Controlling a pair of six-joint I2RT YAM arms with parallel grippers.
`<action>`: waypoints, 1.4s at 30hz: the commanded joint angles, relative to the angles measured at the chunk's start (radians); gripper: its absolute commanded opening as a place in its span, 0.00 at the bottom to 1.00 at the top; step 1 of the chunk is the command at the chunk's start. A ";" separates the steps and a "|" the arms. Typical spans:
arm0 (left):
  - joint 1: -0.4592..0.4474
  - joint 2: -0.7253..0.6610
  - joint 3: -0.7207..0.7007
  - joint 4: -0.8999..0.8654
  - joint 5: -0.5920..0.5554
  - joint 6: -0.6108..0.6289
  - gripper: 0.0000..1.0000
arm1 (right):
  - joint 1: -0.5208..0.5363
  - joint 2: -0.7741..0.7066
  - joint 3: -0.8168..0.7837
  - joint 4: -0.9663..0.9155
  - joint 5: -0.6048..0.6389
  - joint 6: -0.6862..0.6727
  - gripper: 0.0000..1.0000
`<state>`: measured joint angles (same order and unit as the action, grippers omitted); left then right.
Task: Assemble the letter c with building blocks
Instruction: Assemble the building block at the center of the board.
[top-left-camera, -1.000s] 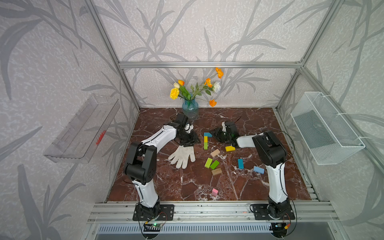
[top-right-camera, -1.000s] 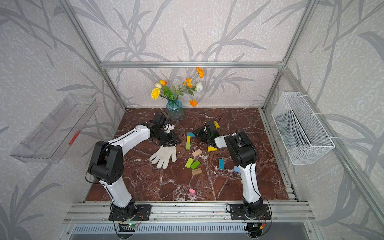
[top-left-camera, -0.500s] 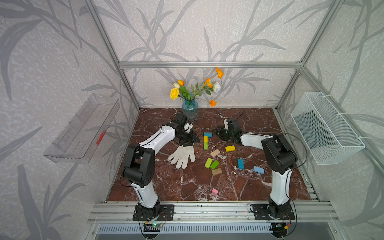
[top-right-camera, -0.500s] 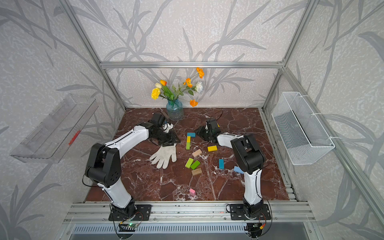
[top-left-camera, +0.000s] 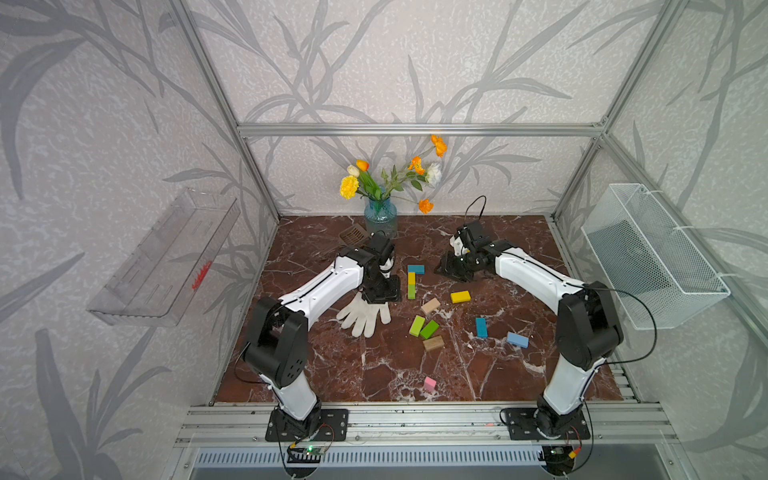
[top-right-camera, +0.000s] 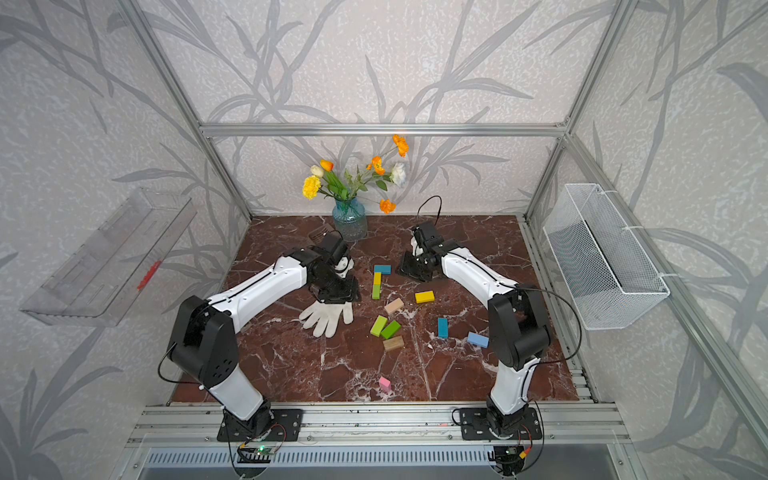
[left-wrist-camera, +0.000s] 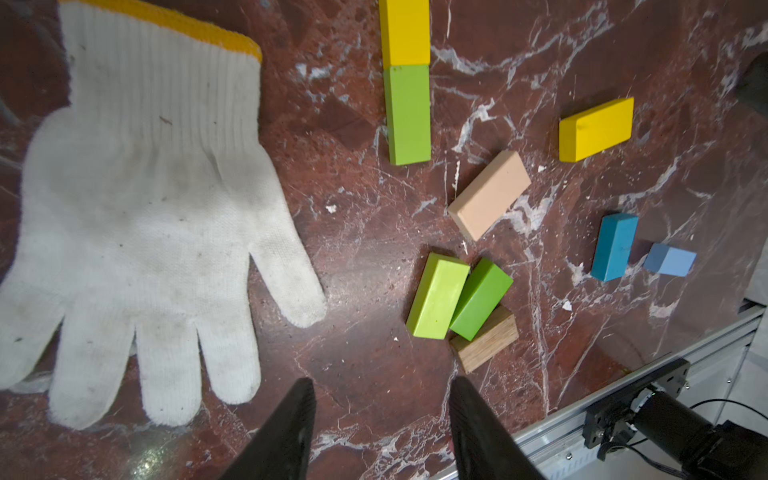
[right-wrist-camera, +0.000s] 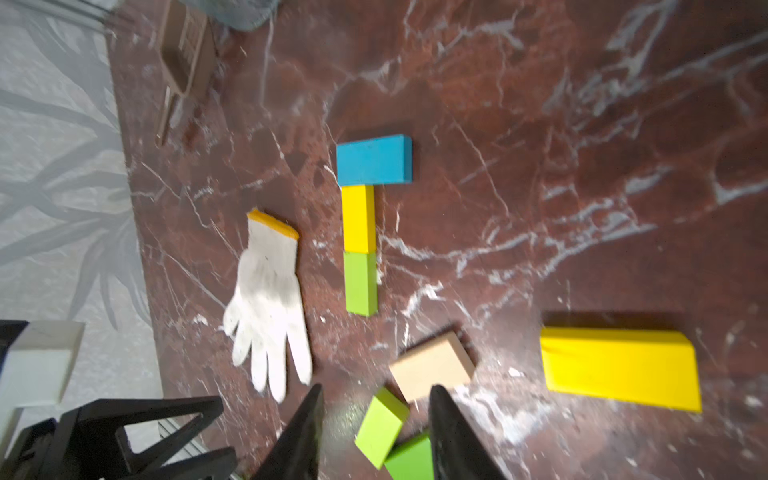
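1. While both arms reach in over the marble table (top-left-camera: 332, 374), I see three joined building blocks in both top views. A blue block (top-left-camera: 416, 269) lies crosswise at the far end. A yellow block (top-left-camera: 411, 278) and a green block (top-left-camera: 411, 291) run in line from it toward the robot. The left gripper (top-left-camera: 384, 293) hangs just beside the green block, at the cuff end of the white glove (top-left-camera: 365, 316). The right gripper (top-left-camera: 448, 272) hangs near the blue block on the opposite side. The loose pieces lie nearer the robot: a second yellow block (top-left-camera: 460, 296), a pale block (top-left-camera: 430, 306), a pair of green blocks (top-left-camera: 417, 326) touching a wooden block (top-left-camera: 433, 343), a second blue block (top-left-camera: 481, 327), a light blue block (top-left-camera: 517, 339) and, well apart, a pink block (top-left-camera: 429, 384).
2. In the left wrist view, the left gripper (left-wrist-camera: 380, 386) has its fingers spread over bare marble and grasps nothing. The yellow block (left-wrist-camera: 405, 33) and green block (left-wrist-camera: 407, 114) touch end to end beside the glove (left-wrist-camera: 137, 199).
3. In the right wrist view, which is blurred, the right gripper (right-wrist-camera: 376, 392) is also released, with nothing between its fingers. The blue block (right-wrist-camera: 374, 160) touches the end of the yellow block (right-wrist-camera: 358, 218), making a corner.
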<state>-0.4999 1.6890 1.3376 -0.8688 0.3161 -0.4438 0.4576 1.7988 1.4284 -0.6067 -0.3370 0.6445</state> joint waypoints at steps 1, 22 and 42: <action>-0.014 -0.039 0.017 -0.054 -0.057 -0.032 0.53 | 0.023 -0.042 0.049 -0.246 0.033 -0.139 0.43; 0.003 -0.168 -0.096 0.002 0.006 -0.076 0.53 | 0.238 0.156 0.219 -0.464 0.255 -0.597 0.77; 0.063 -0.261 -0.187 0.018 0.074 -0.060 0.54 | 0.268 0.330 0.244 -0.331 0.307 -0.483 0.83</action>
<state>-0.4480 1.4658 1.1656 -0.8436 0.3801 -0.5232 0.7219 2.1048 1.6432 -0.9497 -0.0467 0.1196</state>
